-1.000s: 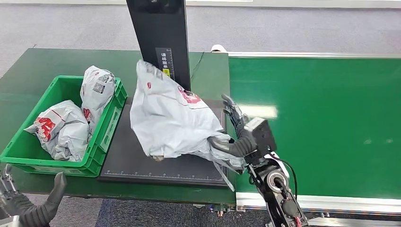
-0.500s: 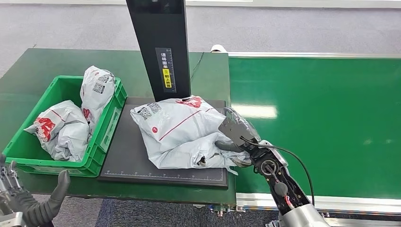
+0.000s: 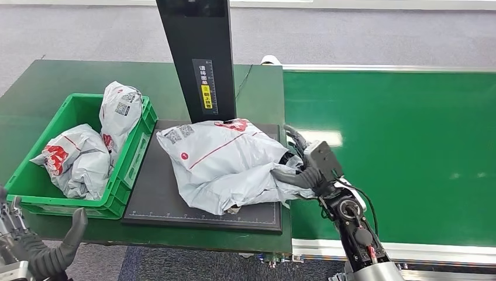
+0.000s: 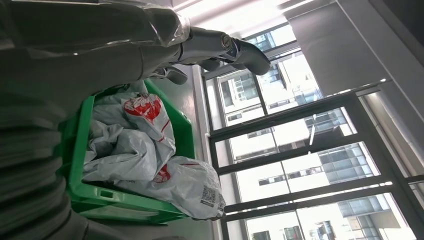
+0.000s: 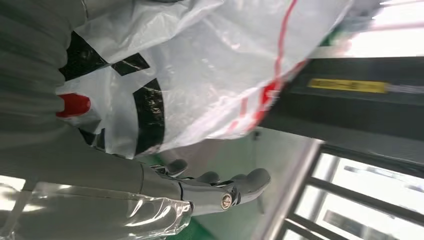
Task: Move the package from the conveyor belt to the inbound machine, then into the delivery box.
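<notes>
The grey-white package (image 3: 225,161) with red print lies flat on the black plate (image 3: 158,199) of the inbound machine, at the foot of its black post (image 3: 199,58). My right hand (image 3: 304,167) is at the package's right edge, its thumb resting on the plastic and its fingers (image 3: 294,136) stretched out behind it. In the right wrist view the fingers (image 5: 215,185) are straight, with a gap between them and the package (image 5: 225,65). My left hand (image 3: 35,254) hangs low at the table's near left corner, fingers apart and holding nothing. The green delivery box (image 3: 131,161) stands left of the plate.
The delivery box holds two similar parcels, one lying (image 3: 76,161) and one leaning up at the back (image 3: 120,111); the left wrist view shows the box (image 4: 125,202) from the side. The green conveyor belt (image 3: 398,146) runs along the right, bare.
The right hand lowered the raised package flat onto the black plate. Its grip has since loosened, and the package spread a little leftward. The left hand barely moved.
</notes>
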`<action>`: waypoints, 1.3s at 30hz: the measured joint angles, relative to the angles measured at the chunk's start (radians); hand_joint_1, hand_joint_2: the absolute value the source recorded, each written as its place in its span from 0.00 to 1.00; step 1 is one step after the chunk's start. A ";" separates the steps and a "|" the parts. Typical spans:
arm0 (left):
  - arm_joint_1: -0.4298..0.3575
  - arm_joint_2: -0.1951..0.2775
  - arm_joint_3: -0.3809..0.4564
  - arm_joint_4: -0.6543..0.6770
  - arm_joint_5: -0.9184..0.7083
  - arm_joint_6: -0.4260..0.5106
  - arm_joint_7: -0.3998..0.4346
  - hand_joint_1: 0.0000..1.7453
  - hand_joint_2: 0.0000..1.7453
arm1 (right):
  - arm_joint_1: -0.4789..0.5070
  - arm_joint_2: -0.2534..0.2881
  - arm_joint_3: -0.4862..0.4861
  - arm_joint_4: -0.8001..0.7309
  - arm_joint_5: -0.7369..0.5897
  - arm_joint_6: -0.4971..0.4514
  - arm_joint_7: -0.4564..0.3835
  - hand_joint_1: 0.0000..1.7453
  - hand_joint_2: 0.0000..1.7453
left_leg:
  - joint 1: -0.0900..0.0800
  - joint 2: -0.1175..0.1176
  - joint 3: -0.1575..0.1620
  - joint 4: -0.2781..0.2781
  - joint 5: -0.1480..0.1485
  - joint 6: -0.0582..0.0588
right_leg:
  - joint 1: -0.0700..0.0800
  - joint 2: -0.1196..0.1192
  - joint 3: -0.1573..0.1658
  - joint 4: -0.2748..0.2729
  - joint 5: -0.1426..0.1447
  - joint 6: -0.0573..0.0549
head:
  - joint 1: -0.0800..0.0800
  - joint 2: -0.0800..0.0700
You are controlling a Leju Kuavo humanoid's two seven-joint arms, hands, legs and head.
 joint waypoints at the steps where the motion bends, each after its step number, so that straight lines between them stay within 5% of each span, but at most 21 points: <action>1: -0.001 0.000 0.000 0.000 0.000 -0.001 -0.002 0.00 1.00 | 0.005 0.002 -0.010 -0.018 -0.030 0.006 -0.006 0.00 1.00 | 0.000 0.000 0.000 0.000 0.000 0.000 | 0.000 0.000 0.000 0.000 0.000 0.000 | 0.000 0.000; 21: -0.003 -0.002 0.003 0.000 -0.001 -0.016 -0.010 0.00 1.00 | 0.052 0.029 -0.083 -0.141 -0.148 -0.004 -0.029 0.00 1.00 | 0.000 0.000 0.000 0.000 0.000 0.000 | 0.000 0.000 0.000 0.000 0.000 0.000 | 0.000 0.000; 33: -0.010 -0.002 0.007 0.004 -0.009 -0.039 -0.016 0.00 1.00 | 0.085 0.043 -0.121 -0.170 -0.333 0.020 -0.032 0.00 1.00 | 0.000 0.000 0.000 0.000 0.000 0.000 | 0.000 0.000 0.000 0.000 0.000 0.000 | 0.000 0.000; 39: -0.063 0.033 -0.089 0.054 -0.275 -0.158 0.087 0.00 1.00 | 0.083 0.051 -0.123 -0.169 -0.358 0.023 -0.037 0.00 1.00 | 0.000 -0.001 0.000 0.000 0.000 0.000 | 0.000 -0.001 0.000 0.000 0.000 0.000 | 0.000 0.000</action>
